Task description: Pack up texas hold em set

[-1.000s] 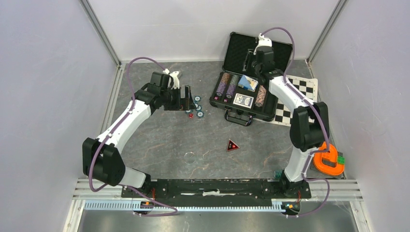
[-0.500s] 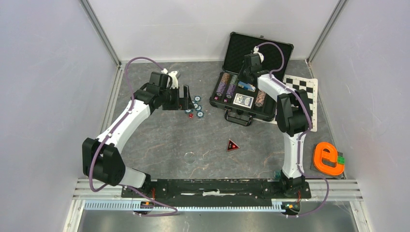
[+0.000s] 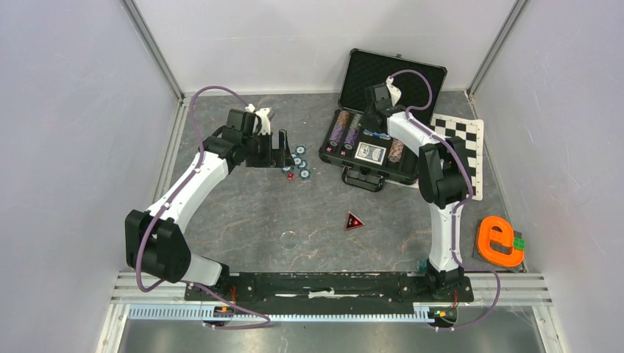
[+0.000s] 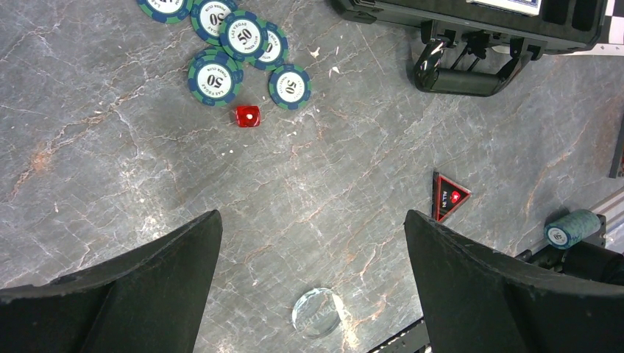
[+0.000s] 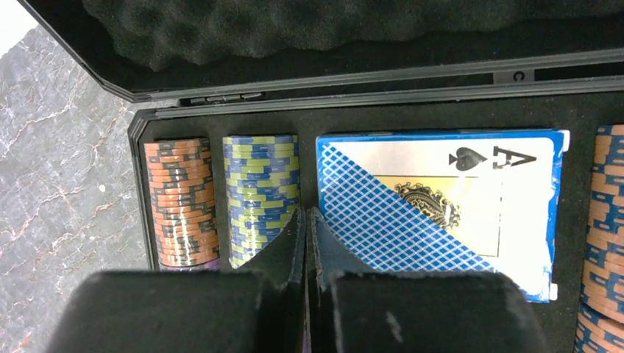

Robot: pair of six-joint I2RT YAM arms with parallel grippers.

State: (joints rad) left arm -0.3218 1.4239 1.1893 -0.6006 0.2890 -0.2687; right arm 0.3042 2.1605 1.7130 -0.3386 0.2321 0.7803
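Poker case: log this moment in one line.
left jaws: open beside loose teal chips, red die | right jaws: shut, empty, at card deck edge inside case | case lid: open

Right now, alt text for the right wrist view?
The right gripper, fingers shut with nothing between them, hangs over the open black case, tips in line with the gap between a blue-green chip stack and a blue card deck showing the ace of spades. An orange chip stack sits leftmost, under the foam lid.
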